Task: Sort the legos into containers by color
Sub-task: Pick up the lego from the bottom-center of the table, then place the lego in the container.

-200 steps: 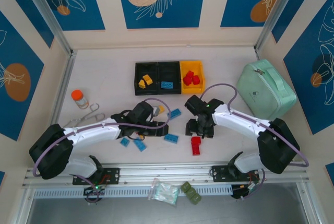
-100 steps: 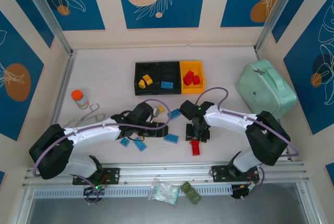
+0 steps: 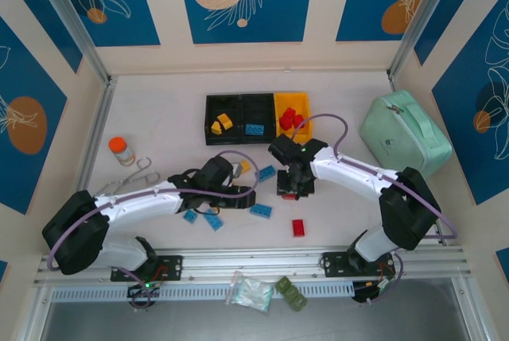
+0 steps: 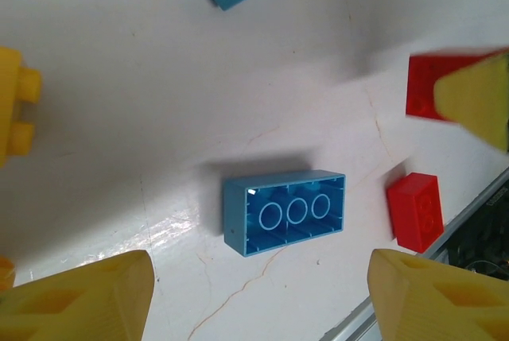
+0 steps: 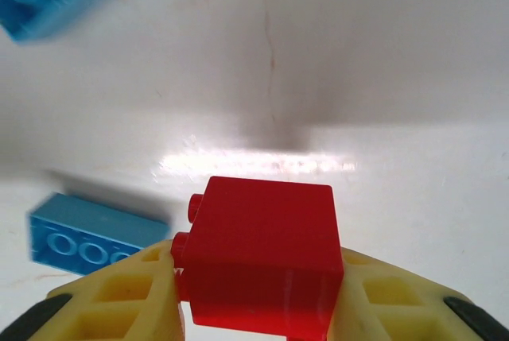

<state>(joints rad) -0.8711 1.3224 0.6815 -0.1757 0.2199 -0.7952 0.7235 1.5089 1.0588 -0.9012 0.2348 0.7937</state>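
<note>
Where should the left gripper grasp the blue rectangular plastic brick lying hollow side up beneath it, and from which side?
Pinch the blue rectangular plastic brick across its two long walls, coming straight down. It lies flat, hollow side up, with bare table along both long sides; those walls are flat and parallel.

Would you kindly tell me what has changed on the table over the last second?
The right gripper came down near the front edge, closed on a red brick and lifted it toward the bins. The other red brick, which lay beside it, has stayed put. The left gripper stayed open over the blue brick, and the bins' contents look unchanged.
</note>
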